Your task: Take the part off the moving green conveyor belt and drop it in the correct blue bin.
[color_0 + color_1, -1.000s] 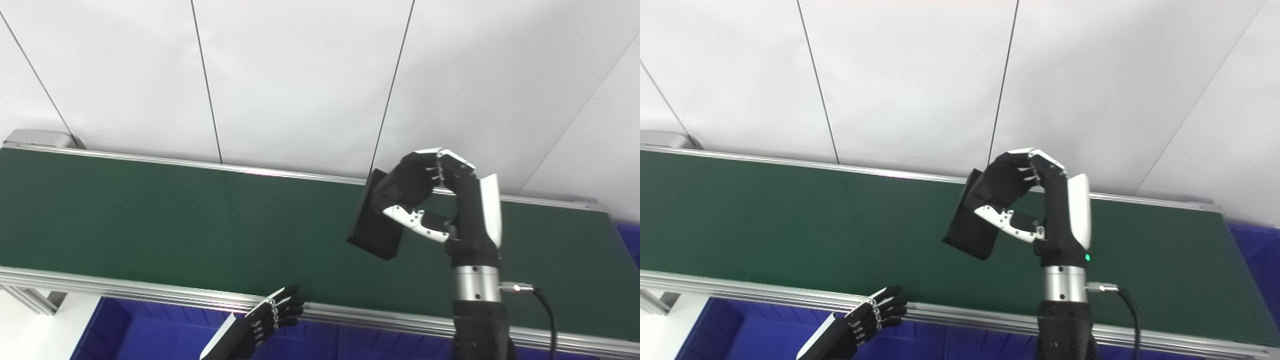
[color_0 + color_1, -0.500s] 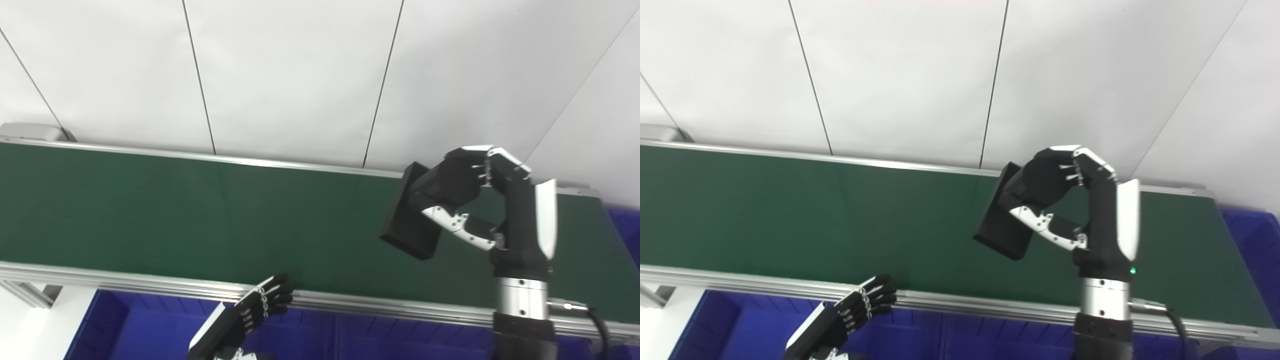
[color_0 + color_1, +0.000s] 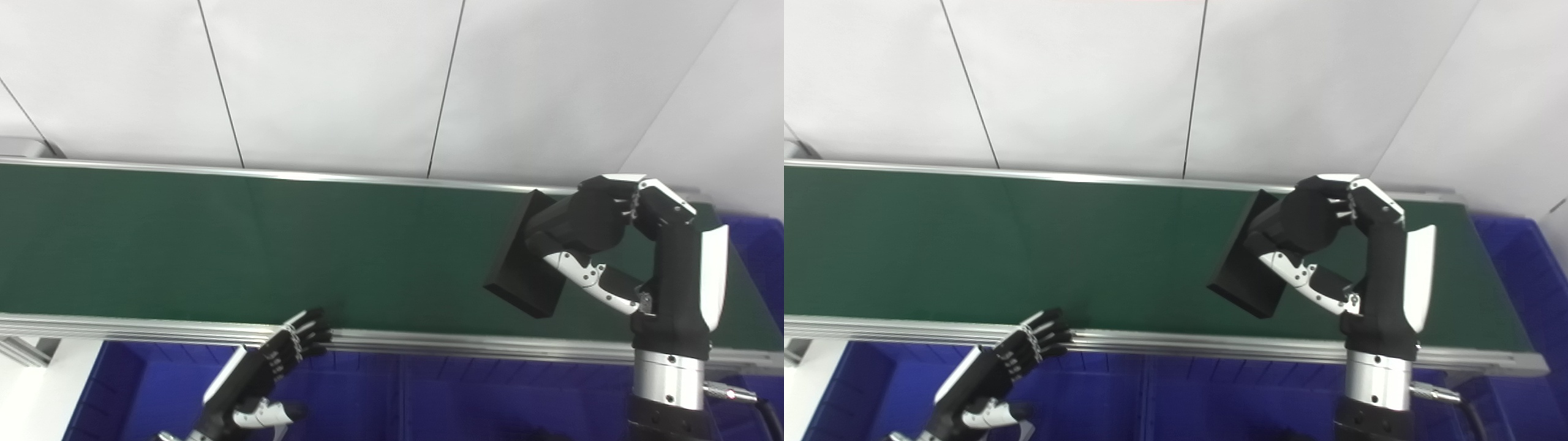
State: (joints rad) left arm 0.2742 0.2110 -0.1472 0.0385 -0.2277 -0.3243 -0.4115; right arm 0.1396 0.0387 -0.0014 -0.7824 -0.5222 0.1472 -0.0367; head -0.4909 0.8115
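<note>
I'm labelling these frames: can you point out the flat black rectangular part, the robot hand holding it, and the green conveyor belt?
flat black rectangular part [image 3: 520, 278]: left eye view, its lower face.
right robot hand [image 3: 618, 245]: left eye view, midway between curled fingers and thumb.
green conveyor belt [image 3: 937, 245]: right eye view, bare belt surface.

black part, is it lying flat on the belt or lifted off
Lifted off. The right robot hand grips the black part, holding it tilted above the belt.

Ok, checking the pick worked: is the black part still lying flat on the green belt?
No: the right hand grips the black part, tilted above the green belt.
</note>
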